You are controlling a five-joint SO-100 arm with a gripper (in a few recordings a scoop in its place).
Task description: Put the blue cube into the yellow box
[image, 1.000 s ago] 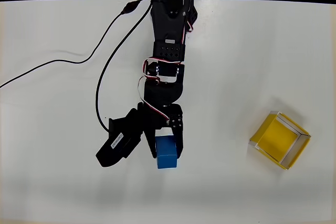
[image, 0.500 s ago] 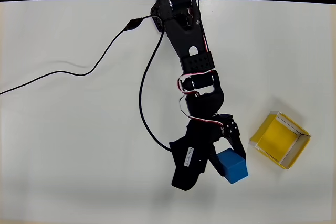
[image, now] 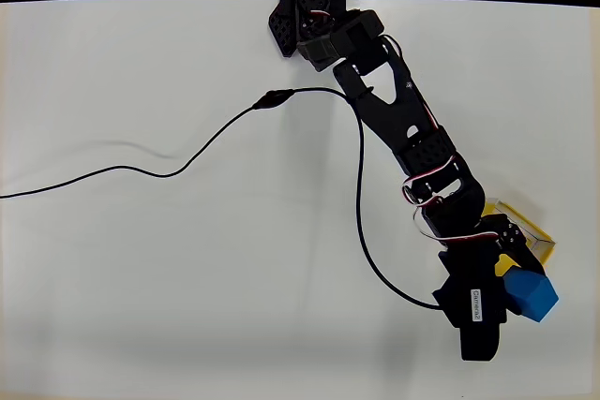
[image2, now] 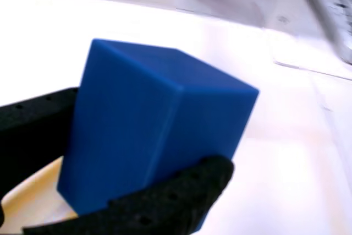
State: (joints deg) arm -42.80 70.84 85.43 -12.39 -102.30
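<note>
Overhead view: hand [image: 511, 286] pinches the blue cube [image: 530, 295] over the yellow box's [image: 536, 241] lower edge — let go now, it may strike the rim and tumble onto the counter [image: 187, 288].

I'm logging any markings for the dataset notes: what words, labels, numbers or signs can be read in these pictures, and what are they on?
White label on the black camera housing beside the end effector, overhead view: it reads "Camera2".
Blue cube: plain faces, no text.
Yellow box: no text seen on the part that shows.
Nothing else carries readable text.
</note>
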